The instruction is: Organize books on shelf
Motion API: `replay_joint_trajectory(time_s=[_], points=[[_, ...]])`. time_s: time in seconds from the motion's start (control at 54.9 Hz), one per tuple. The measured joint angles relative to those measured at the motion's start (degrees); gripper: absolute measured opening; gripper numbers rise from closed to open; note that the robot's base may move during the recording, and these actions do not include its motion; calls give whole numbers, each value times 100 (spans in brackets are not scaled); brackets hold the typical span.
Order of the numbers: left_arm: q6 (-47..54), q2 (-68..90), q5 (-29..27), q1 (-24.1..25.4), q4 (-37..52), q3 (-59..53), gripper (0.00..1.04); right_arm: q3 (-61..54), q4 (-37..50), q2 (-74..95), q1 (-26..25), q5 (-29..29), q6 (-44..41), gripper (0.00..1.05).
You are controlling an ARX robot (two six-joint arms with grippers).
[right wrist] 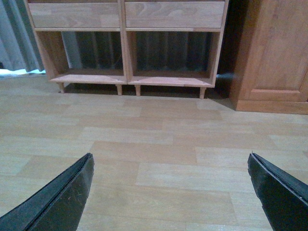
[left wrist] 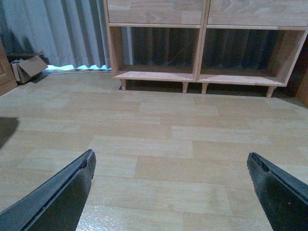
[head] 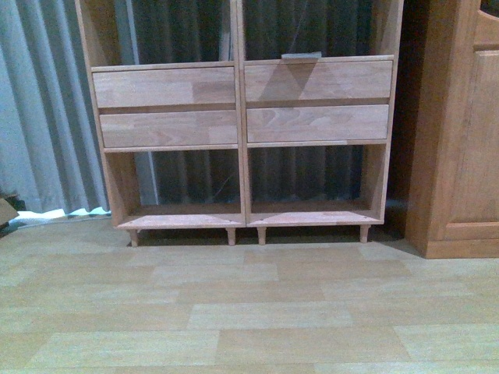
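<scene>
The shelf [head: 242, 109] stands on short legs against a grey curtain [head: 39, 101], well ahead of both sets of jaws, with bare wooden floor [head: 249, 312] between it and them. It has two columns, each with two plain drawer fronts and an open compartment below; both lower compartments show only the curtain through the open back. On the board above the right drawers lies a thin grey thing [head: 300, 55]; I cannot tell whether it is a book.

The left gripper [left wrist: 169, 155] has its jaws wide apart and nothing is between them. Its dark fingers [left wrist: 62, 197] hang over the floor, and the shelf's lower part lies far beyond the gap. The right gripper [right wrist: 169, 156] is also spread wide and holds nothing, with the shelf far ahead of its jaws.

A darker brown cabinet [head: 460, 125] stands just beside the shelf, on the robot's right. A cardboard box [left wrist: 29, 67] sits on the floor near the curtain, well apart from the left jaws.
</scene>
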Motion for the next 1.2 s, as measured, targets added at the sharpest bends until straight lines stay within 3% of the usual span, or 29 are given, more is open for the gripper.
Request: replay_joint_trajectory(time_s=[1.203], points=[[0, 0, 2, 0, 0, 0, 97, 0, 0, 0, 0, -2, 0, 98]])
